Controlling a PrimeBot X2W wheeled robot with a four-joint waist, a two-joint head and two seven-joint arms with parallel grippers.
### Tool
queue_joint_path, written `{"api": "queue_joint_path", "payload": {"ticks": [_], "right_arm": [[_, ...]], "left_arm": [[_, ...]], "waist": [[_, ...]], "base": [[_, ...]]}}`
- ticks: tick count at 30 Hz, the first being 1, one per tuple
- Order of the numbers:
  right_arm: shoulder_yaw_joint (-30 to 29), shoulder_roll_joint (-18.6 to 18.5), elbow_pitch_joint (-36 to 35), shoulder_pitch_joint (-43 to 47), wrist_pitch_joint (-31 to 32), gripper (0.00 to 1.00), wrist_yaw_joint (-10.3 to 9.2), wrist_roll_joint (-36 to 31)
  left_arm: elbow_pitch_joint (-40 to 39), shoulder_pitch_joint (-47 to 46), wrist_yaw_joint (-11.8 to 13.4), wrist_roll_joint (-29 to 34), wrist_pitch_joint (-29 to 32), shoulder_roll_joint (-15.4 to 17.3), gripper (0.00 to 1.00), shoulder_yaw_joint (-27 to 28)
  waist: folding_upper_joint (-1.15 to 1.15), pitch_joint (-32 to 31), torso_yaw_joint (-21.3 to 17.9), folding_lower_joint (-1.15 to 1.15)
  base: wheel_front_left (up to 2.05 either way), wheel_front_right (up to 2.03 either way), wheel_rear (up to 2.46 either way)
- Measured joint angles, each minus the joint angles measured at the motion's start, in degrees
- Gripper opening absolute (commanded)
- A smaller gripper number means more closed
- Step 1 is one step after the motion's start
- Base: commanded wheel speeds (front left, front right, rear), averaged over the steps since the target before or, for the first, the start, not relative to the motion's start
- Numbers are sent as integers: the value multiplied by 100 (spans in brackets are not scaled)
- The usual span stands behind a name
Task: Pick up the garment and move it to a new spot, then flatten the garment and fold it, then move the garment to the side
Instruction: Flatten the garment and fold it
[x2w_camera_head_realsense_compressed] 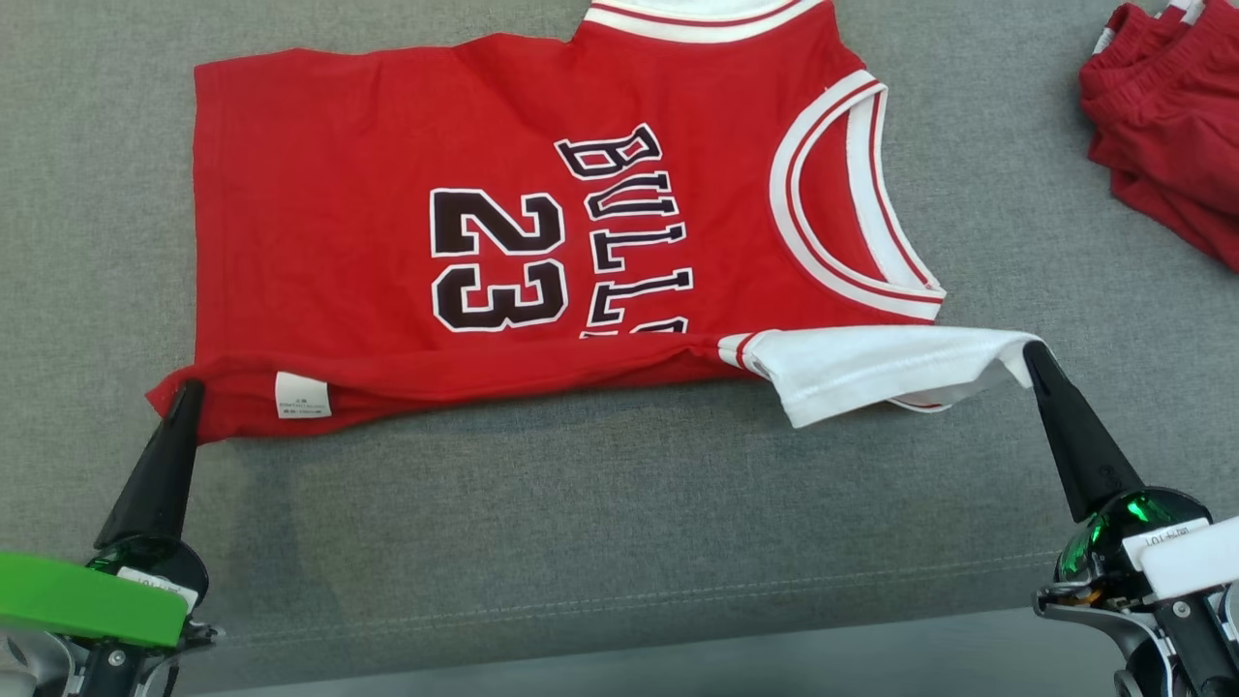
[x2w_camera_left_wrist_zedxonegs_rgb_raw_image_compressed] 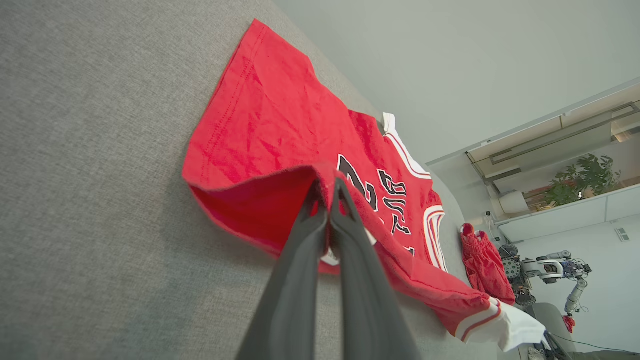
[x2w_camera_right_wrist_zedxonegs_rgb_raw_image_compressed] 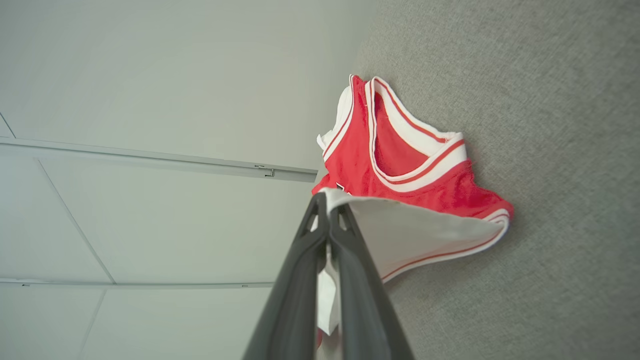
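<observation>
A grey cloth-covered tabletop [x2w_camera_head_realsense_compressed: 619, 523] carries everything. The red basketball jersey [x2w_camera_head_realsense_compressed: 368, 165] lies across its far half, number side up, hem to the robot's left and neck and armholes to its right. Most of it lies flat. Its near edge is lifted and rolled over, and a white flap [x2w_camera_head_realsense_compressed: 871, 373] of the inside shows at the near right corner.

Well apart from the jersey, off its far right corner, sits a bundle of red shorts [x2w_camera_head_realsense_compressed: 1171, 126].

The left hand [x2w_camera_head_realsense_compressed: 189, 392] is at the jersey's near left corner, with its dark fingers pressed together on the hem. In the left wrist view the red cloth tents up from that pinch. The right hand [x2w_camera_head_realsense_compressed: 1034, 350] is at the near right corner, closed on the tip of the white flap, which hangs between its fingers in the right wrist view. A small white care label [x2w_camera_head_realsense_compressed: 302, 395] lies on the turned-up edge just beside the left hand.

The jersey looks light, thin and entirely limp. It sags and creases wherever it isn't held, so I'd judge it has to be carried by two corners held taut or it will bunch. The knit seems slick enough to slide on the tabletop. The stitched hem and the banded armhole edges look like the firmest places to grip, and a shallow pinch there could slip off.
</observation>
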Motion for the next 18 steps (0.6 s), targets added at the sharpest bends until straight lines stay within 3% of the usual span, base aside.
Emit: {"api": "queue_joint_path", "payload": {"ticks": [5,18], "right_arm": [[-14,-37,283,-349,51,0,0,-169],[-171,-21,876,-1120,118,0,0,-371]], "left_arm": [[68,-269,45,51,170,166,1,4],[338,-1067,120,80,609,171,7,-252]], "waist": [[0,145,1,0],[0,459,111,0]], "base": [[0,0,0],[0,0,0]]}}
